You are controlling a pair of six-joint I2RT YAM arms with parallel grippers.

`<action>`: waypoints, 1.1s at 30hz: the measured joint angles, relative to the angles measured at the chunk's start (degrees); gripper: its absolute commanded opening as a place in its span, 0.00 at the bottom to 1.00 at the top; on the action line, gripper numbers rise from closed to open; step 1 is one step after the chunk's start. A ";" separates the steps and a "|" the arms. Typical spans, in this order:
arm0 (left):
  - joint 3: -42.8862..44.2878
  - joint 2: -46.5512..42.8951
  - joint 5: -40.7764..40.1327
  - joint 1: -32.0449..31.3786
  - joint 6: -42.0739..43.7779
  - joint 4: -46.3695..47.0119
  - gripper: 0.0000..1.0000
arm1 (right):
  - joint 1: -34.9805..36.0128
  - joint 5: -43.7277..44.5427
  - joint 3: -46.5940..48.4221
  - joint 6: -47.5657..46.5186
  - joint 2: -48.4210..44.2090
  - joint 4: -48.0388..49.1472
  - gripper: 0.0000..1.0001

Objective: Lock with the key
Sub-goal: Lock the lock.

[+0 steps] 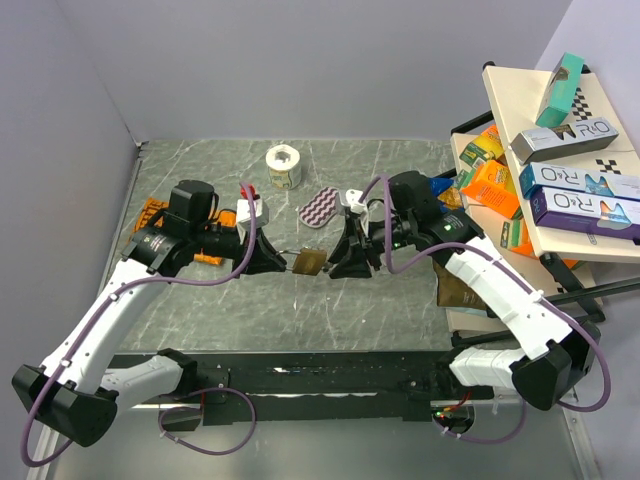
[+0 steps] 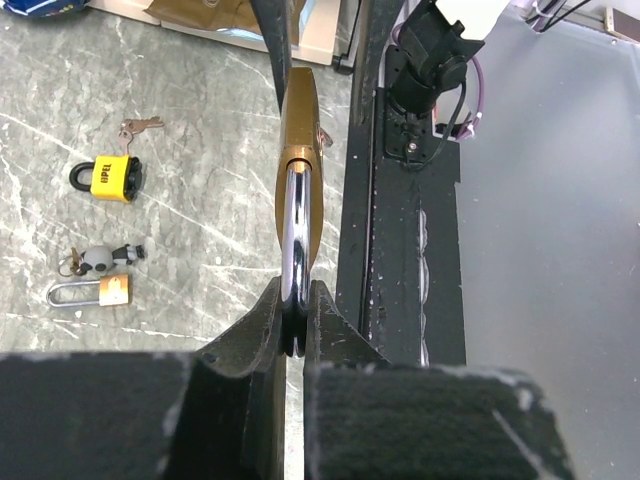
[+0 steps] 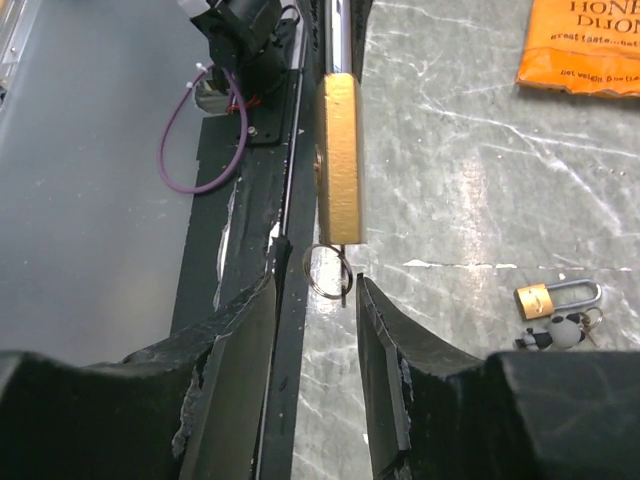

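**Closing on the key under the held padlock**

Your left gripper (image 2: 295, 300) is pressed tight on the chrome shackle (image 2: 294, 235) of the brass padlock (image 1: 307, 263). The lock hangs in the air above the marble-pattern tabletop (image 1: 400, 310), between the two arms. Your right gripper (image 3: 318, 285) faces the lock's bottom end with its fingers spread. The key (image 3: 345, 290) and its wire ring (image 3: 325, 272) sit in the gap between them, and neither pad appears to touch metal yet.

Before you close, centre the key's flat head between the pads. The ring hangs toward one finger, and pinching the ring instead of the head would likely give you no purchase for turning. Square the pads to the flat faces, close firmly, then roll the wrist about the key's own axis so the blade does not bind.

Only the shackle is held, so expect the body to try to swing as you twist; hold the left arm steady and turn slowly. You cannot tell from these views whether the shackle is fully seated, so check that first.

Ignore the yellow padlock (image 2: 112, 177) and the small brass padlock (image 2: 100, 291) lying on the table, well apart from the work.
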 measured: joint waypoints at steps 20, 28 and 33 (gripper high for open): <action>-0.02 -0.72 1.14 0.09 0.31 -0.02 0.01 | 0.00 -0.46 -0.09 1.73 1.79 0.37 0.05; -0.15 -0.42 2.89 3.15 1.01 -0.70 0.01 | -0.04 -0.44 -0.09 -0.52 1.90 0.11 0.00; 0.61 0.61 4.87 8.22 3.21 -3.54 0.01 | -1.75 0.00 -0.96 -2.62 1.70 -2.60 0.00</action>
